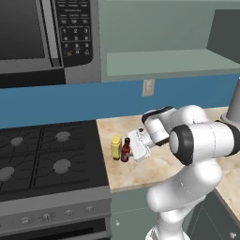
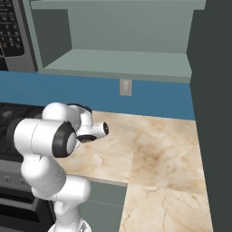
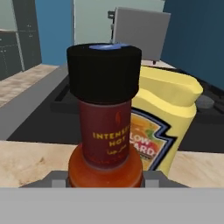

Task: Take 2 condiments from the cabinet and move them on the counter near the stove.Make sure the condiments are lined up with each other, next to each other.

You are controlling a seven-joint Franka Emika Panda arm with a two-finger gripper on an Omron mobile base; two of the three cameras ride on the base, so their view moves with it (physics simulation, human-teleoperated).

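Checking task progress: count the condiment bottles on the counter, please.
2. The mustard stands on the counter nearest the stove; the hot sauce is right beside it, at the end effector. None on the cabinet shelf.

Even, flat rendered light, soft faint shadows, no glare, mildly coarse edges

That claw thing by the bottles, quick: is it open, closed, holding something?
Gripper: jaws closed on the hot-sauce bottle, which stands on the counter beside the mustard bottle.
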